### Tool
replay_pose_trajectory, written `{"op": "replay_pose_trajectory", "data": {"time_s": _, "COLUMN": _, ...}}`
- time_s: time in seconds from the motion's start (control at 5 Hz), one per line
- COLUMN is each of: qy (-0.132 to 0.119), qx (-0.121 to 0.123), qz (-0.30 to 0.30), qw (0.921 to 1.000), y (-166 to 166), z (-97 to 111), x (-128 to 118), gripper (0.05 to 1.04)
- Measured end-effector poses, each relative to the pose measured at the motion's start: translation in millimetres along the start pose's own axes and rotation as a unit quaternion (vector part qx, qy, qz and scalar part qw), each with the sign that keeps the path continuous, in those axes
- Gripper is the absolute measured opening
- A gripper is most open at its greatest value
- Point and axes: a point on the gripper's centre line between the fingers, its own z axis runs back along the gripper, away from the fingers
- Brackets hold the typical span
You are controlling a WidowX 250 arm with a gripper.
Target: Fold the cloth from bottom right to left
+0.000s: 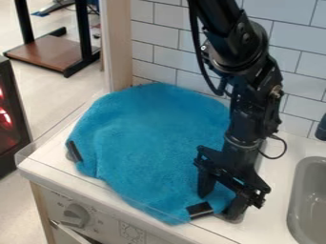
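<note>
- on the white counter (277, 221), a big fluffy blue cloth (143, 136), spread wide in a roundish shape, with soft bumps and a small crease near the left side
- from close to the tile wall (172, 55) at the far side, all the way to the near edge of the counter
- at the near left of the cloth, a short black strip (74, 151)
- at the near right of the cloth, another black strip (199, 210), just beside the gripper (218, 206)
- coming in from the top, a black robot arm (245, 76), bending down on the right side, in front of the far right part of the cloth
- over the near right corner of the cloth, the gripper, pointing down
- fingers (205, 185) wide apart, one over the blue cloth and one by its near right edge, with a bit of blue to see in the gap
- not pinching any cloth down there
- on the right, a gray sink (315, 202), apart from the cloth
- farther back at the right edge, a small dark thing (321, 128), too cut off to name
- on the near front, under the counter, a round gray knob (76, 215)
- at the far left of the cloth, a tall wooden post (117, 45)
- on the floor past the counter, a stand with a brown board (52, 53)
- at the left edge, a dark box (11, 138) with red glowing spots
</note>
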Motion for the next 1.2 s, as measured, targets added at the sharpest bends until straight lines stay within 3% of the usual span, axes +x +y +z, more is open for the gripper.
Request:
{"op": "replay_pose_trajectory", "data": {"time_s": 0.2, "qy": -0.014, "qx": 0.001, "qz": 0.005, "qw": 0.9999, "y": -3, "z": -1, "x": 2, "gripper": 0.408}}
{"op": "replay_pose_trajectory", "data": {"time_s": 0.6, "qy": -0.017, "qx": -0.005, "qz": 0.006, "qw": 0.9998, "y": -4, "z": 0, "x": -3, "gripper": 0.092}}
{"op": "replay_pose_trajectory", "data": {"time_s": 1.0, "qy": -0.008, "qx": -0.009, "qz": 0.008, "qw": 0.9999, "y": 2, "z": 16, "x": -7, "gripper": 0.05}}
{"op": "replay_pose_trajectory", "data": {"time_s": 1.2, "qy": -0.017, "qx": -0.019, "qz": 0.022, "qw": 0.9994, "y": 9, "z": 37, "x": 2, "gripper": 0.05}}
